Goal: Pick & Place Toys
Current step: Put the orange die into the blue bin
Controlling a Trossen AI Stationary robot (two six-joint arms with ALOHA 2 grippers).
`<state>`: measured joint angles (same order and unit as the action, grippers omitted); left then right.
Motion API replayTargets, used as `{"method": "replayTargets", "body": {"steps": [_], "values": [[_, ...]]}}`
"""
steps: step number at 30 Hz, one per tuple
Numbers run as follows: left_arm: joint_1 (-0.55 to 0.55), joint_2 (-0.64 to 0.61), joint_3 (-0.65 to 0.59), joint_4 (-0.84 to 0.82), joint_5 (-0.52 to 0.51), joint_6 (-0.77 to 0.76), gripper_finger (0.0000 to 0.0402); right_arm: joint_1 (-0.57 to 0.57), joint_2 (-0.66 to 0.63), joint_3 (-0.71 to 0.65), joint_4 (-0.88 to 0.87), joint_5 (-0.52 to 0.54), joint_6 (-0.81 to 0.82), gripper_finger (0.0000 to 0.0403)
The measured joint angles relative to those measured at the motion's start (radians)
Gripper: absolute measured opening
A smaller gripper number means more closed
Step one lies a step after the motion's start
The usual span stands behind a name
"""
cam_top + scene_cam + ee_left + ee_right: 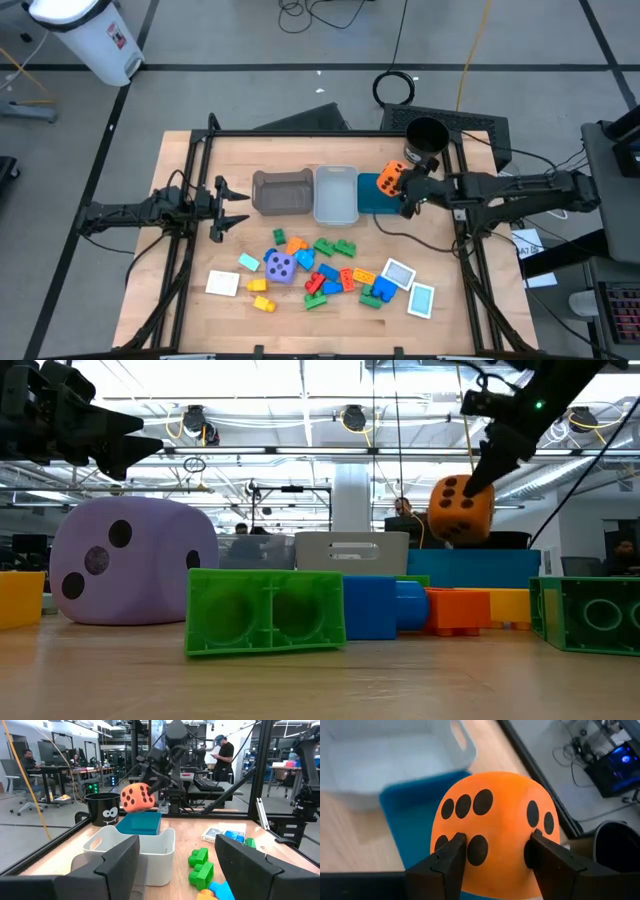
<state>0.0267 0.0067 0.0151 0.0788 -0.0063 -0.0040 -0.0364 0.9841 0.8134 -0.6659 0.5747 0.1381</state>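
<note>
My right gripper (pixel 404 186) is shut on the orange dotted cube (pixel 391 176) and holds it in the air over the teal bin (pixel 372 196); the cube also shows in the low view (pixel 461 509) and the left wrist view (pixel 137 797). My left gripper (pixel 236 208) is open and empty at the table's left, level with the grey bin (pixel 281 192). The purple dotted cube (pixel 281 266), many small bricks (pixel 333 276) and white cards (pixel 222 283) lie on the table's near half. My right gripper pinches the orange cube between its two fingers, which press into two neighbouring dotted faces (pixel 470 842) near a corner. The fingers (pixel 480 472) come slanting down from the table's right side. The cube is lifted clear above the teal bin (pixel 410 820), tilted.
Grey, clear (pixel 336 194) and teal bins stand side by side at the table's middle. A black round cup (pixel 425 136) stands at the far right corner. A black frame (pixel 200 150) rims the table. People show in the room behind.
</note>
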Motion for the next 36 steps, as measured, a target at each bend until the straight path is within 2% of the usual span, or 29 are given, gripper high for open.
{"method": "replayTargets", "body": {"steps": [7, 12, 22, 27, 36], "values": [[0.0, 0.0, 0.0, 0.0, 0.0, 0.0, 0.0269, 0.0, 0.093, -0.022, -0.06, 0.027, 0.032, 0.0186], [0.0, 0.0, 0.0, 0.0, 0.0, 0.0, 0.0269, 0.0, 0.131, -0.045, -0.03, 0.052, 0.027, 0.0186], [0.0, 0.0, 0.0, 0.0, 0.0, 0.0, 0.0269, 0.011, 0.186, -0.094, 0.226, 0.045, -0.161, 0.0186], [0.0, 0.0, 0.0, 0.0, 0.0, 0.0, 0.0269, 0.012, 0.227, -0.102, 0.294, -0.029, -0.24, 0.0186], [0.0, 0.0, 0.0, 0.0, 0.0, 0.0, 0.0269, 0.012, 0.324, -0.103, 0.38, -0.034, -0.417, 0.0187]]}}
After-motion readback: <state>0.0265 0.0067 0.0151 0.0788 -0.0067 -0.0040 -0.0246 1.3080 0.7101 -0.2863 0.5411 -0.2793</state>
